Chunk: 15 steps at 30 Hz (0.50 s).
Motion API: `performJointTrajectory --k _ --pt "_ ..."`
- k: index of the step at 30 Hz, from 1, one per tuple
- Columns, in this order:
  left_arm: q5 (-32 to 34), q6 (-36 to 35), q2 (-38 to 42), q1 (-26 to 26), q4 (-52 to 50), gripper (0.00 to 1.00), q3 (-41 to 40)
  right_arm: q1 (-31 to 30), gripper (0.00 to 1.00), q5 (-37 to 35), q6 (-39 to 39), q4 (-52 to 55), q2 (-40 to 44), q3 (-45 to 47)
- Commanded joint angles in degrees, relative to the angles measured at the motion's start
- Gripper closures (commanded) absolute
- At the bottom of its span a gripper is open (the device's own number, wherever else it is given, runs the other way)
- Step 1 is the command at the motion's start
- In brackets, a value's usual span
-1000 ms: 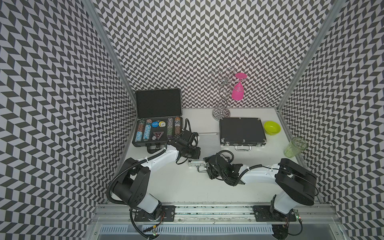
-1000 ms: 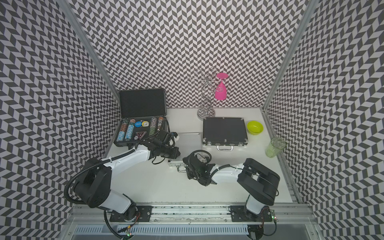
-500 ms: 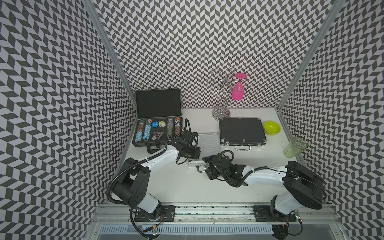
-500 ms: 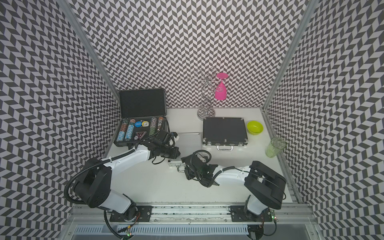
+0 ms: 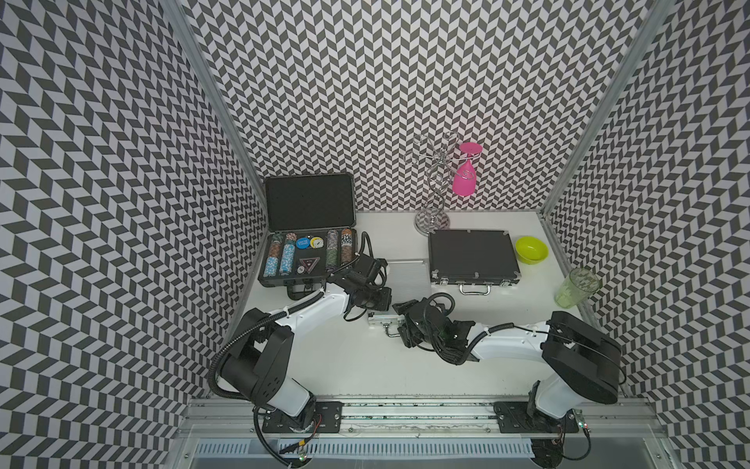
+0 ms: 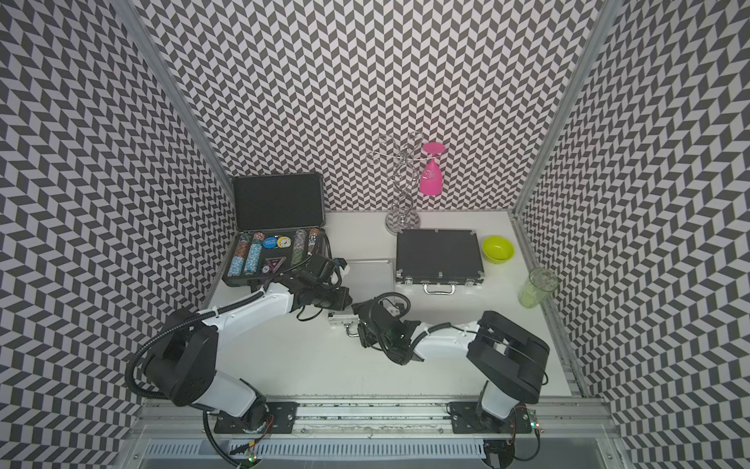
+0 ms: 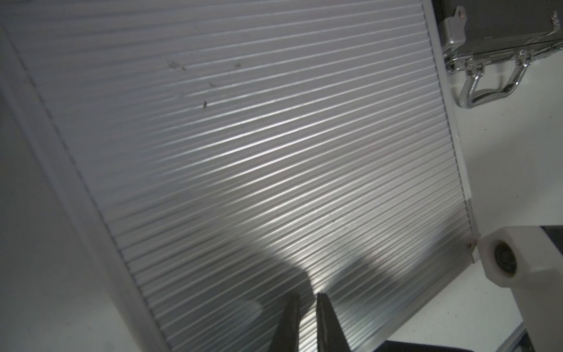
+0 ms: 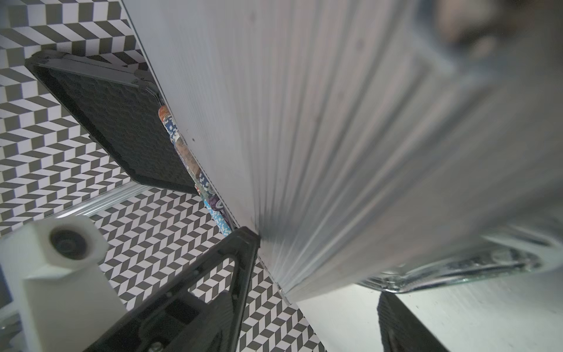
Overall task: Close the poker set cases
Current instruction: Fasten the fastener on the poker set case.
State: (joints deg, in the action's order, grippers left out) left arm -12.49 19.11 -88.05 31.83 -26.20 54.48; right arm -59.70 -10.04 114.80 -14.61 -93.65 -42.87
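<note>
A silver ribbed case (image 5: 408,276) (image 6: 371,276) lies shut in the middle of the table. My left gripper (image 5: 385,295) (image 7: 306,297) is shut and empty, its tips resting on the ribbed lid (image 7: 274,152) near the front edge. My right gripper (image 5: 406,321) (image 8: 315,269) is open at the case's front edge by the handle (image 5: 391,332). One of its fingers (image 8: 243,243) touches the lid; the other stands clear below. A black case (image 5: 308,260) at the back left stands open, with chips in it and its lid (image 5: 310,203) upright. Another black case (image 5: 473,256) on the right lies shut.
A wire glass rack (image 5: 434,191) with a pink glass (image 5: 464,178) stands at the back. A green bowl (image 5: 531,249) and a green tumbler (image 5: 576,286) sit along the right edge. Patterned walls enclose three sides.
The right arm's elbow has shifted a little while its gripper stayed at the silver case's front edge. The left arm has not moved.
</note>
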Motion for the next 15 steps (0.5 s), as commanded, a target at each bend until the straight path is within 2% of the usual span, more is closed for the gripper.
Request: performJointTrajectory --k 1,8,15 --pt "2.62 -0.15 -1.60 -0.10 -7.46 0.84 -1.83 0.22 0.23 0.71 3.12 2.40 -2.01 1.24" --pt "5.96 1.85 0.18 -1.31 -7.79 0.83 -1.04 0.22 0.23 0.71 1.34 6.58 0.20 1.00" --pt "5.17 3.20 3.25 -3.08 -6.41 0.84 -1.28 -1.09 0.23 -2.79 1.05 13.70 3.81 -1.00"
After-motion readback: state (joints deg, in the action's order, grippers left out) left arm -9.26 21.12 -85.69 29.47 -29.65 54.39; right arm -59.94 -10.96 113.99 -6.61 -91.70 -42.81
